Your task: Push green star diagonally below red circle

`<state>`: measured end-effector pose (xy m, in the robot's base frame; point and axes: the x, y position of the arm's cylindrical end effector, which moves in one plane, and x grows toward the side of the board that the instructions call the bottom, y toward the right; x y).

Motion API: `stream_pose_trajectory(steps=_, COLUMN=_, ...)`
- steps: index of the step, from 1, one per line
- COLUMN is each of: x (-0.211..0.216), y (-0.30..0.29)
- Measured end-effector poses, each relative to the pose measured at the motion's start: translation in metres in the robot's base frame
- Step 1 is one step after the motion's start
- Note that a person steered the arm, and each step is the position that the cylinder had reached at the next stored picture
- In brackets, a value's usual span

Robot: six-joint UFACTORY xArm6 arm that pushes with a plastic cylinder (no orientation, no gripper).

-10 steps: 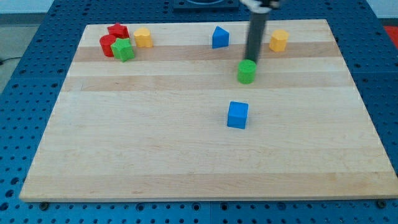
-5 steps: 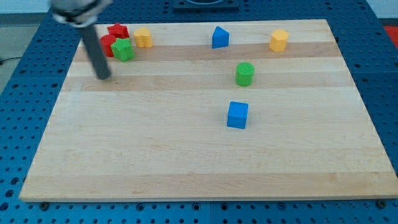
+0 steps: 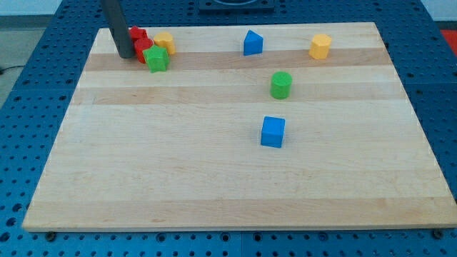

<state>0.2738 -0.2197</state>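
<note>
Rod's lower end, my tip (image 3: 126,56), stood at the view's upper left corner of the desk (image 3: 214,185). It was a plain dark rod holding nothing, only pressing sideways. It sat on the left flank of the red cluster, and it appeared to touch the red circle (image 3: 143,48), though the rod hid part of that block's left side.

Green star (image 3: 157,59) lay against the red circle's lower right, diagonally below it, touching or very nearly so. The star was to the right of my tip and slightly lower in the view, with the red circle between them.

Second red block (image 3: 137,33) was just above the red circle, shape not clear, its left part behind the rod. Rounded yellow block (image 3: 166,41) was immediately right of the two reds and just above the star.

Others, well apart from the cluster:
- blue pointed block (image 3: 253,43), top centre
- yellow block (image 3: 320,46), top right, shape unclear
- green cylinder (image 3: 281,84), right of centre
- blue cube (image 3: 273,132), below the cylinder
</note>
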Motion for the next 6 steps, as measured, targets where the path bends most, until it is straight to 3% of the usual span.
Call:
stream_pose_trajectory(steps=3, x=0.020, y=0.054)
stream_pose_trajectory(steps=6, x=0.042, y=0.161)
